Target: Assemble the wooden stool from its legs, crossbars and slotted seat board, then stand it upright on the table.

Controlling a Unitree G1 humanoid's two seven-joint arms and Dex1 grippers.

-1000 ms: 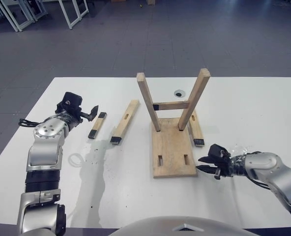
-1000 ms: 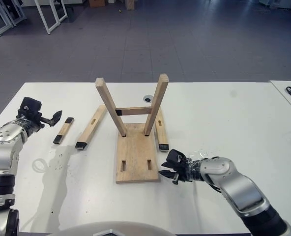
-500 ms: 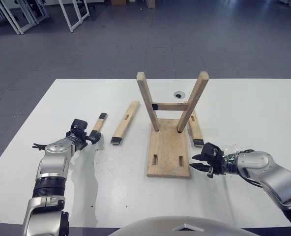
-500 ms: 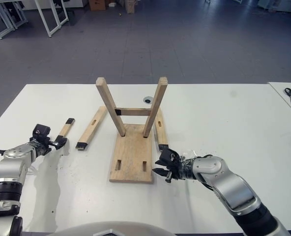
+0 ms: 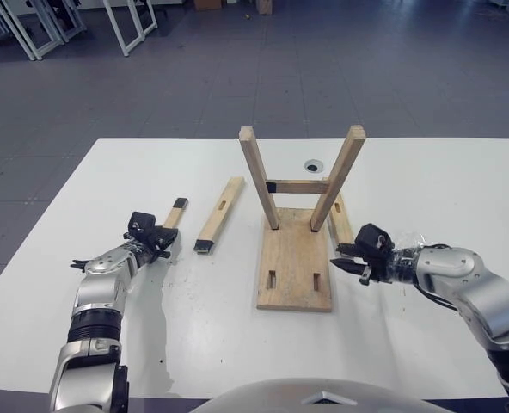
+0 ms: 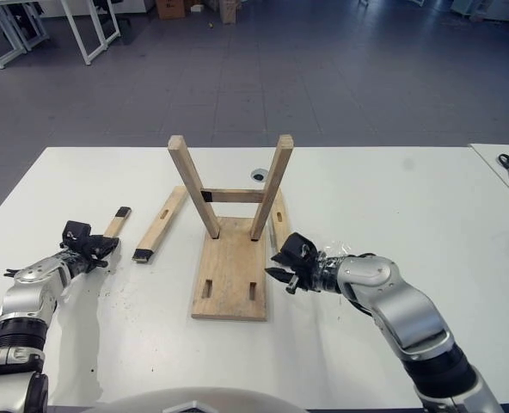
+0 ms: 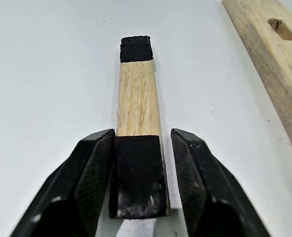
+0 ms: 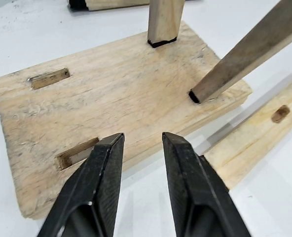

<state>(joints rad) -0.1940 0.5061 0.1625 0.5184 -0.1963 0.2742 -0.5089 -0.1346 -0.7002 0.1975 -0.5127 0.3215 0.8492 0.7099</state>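
**Q:** What differs from a second ago?

**A:** The left gripper [image 7: 142, 136], then raised beyond the loose crossbar [image 7: 136, 98], has come down to the table [image 5: 426, 189]. Its fingers [image 7: 94, 168] now stand parted on either side of the bar's near black end, close to it but not yet clamped. The right gripper [image 8: 142, 136] has moved from the near right corner of the seat board [image 5: 293, 258] up along that edge. Its jaws are narrowly apart and hold nothing.

**Q:** Where do the stool parts lie?

**A:** The board lies flat with two legs [image 5: 259, 176] seated in its far slots and joined by a fitted crossbar [image 5: 302, 185]. The two near slots [image 5: 272, 279] are empty. One loose leg [image 5: 220, 211] lies between the loose crossbar and the board. Another loose leg [image 5: 340, 225] lies just beside the board's right edge, behind the standing pair and close to the right gripper. The board's near end appears to sit slightly further to the robot's left than before, though the camera has also shifted.

**Q:** What does this imply for the task?

**A:** Roughly half the frame is built. The left arm looks positioned to close on the loose crossbar, and the right arm is probably heading for the leg beside the board. The second leg pair, its insertion and the righting of the stool all remain.
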